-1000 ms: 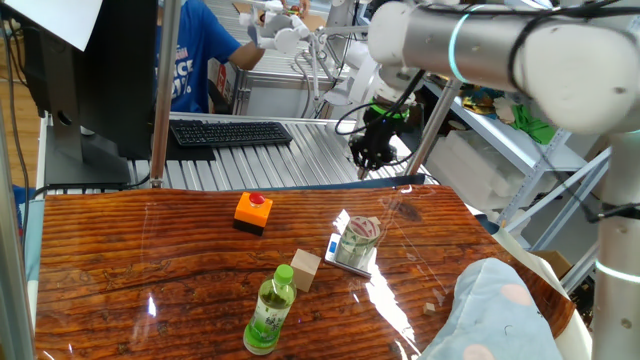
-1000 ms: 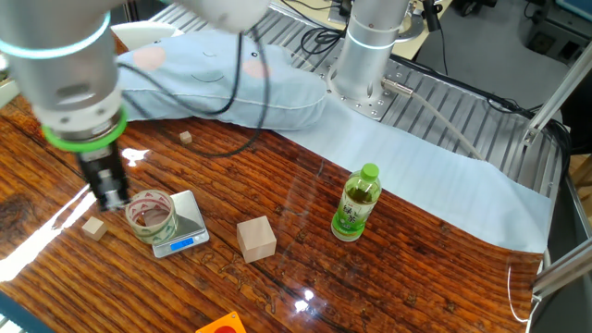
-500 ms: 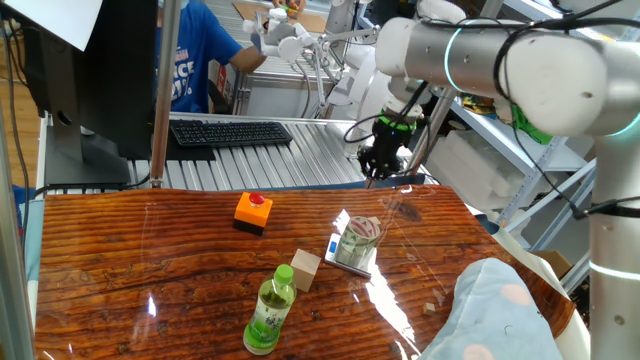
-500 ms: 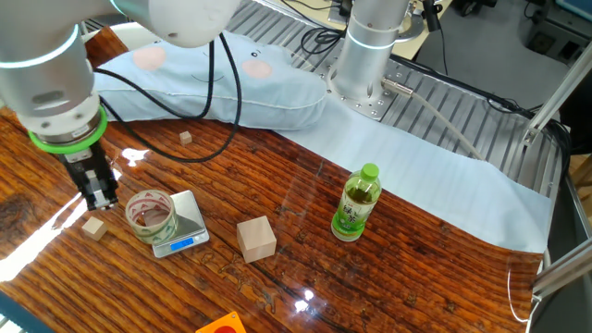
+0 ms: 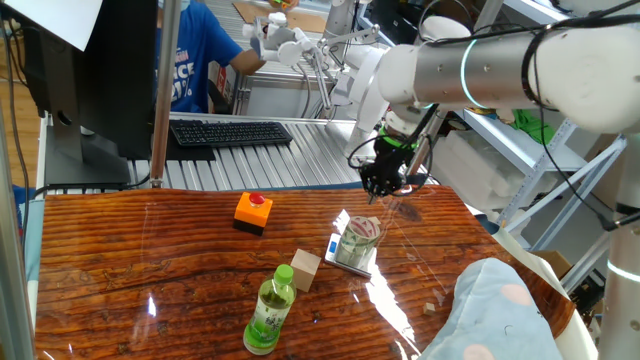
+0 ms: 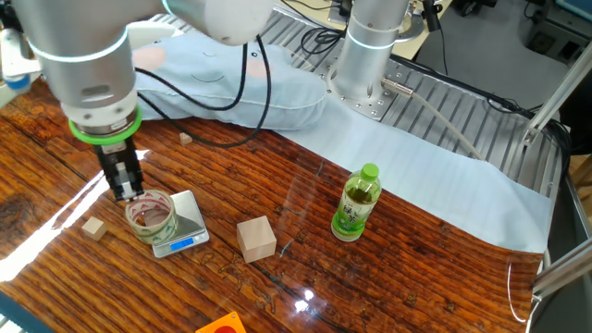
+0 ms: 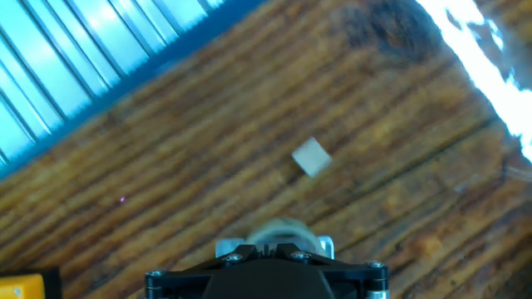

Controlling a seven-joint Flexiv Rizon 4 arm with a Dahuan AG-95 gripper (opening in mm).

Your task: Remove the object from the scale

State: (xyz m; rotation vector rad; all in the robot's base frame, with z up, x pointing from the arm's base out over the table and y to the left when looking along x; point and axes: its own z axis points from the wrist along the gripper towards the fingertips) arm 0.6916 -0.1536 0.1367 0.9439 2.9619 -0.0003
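The object, a roll of clear tape, stands on the flat silver-grey scale (image 5: 338, 263) at mid-table. In the other fixed view the roll (image 6: 151, 215) sits on the scale (image 6: 189, 237), whose blue display faces the front. My gripper (image 5: 381, 189) hangs just above and behind the roll, apart from it, with its fingers together and empty. In the other fixed view the gripper (image 6: 124, 188) is at the roll's far left rim. In the hand view the roll's rim (image 7: 278, 232) and a scale corner (image 7: 226, 247) peek out above the black gripper body.
An orange box with a red button (image 5: 252, 211), a tan wooden cube (image 5: 305, 270) and a green-capped bottle (image 5: 270, 312) stand left of the scale. A tiny wooden block (image 6: 92, 228) lies near the roll, also in the hand view (image 7: 312, 157). A light blue cushion lies at the front right.
My gripper has moved from over the table's back edge towards the roll and lower, and now hangs just above its rim. The roll and scale have not moved.
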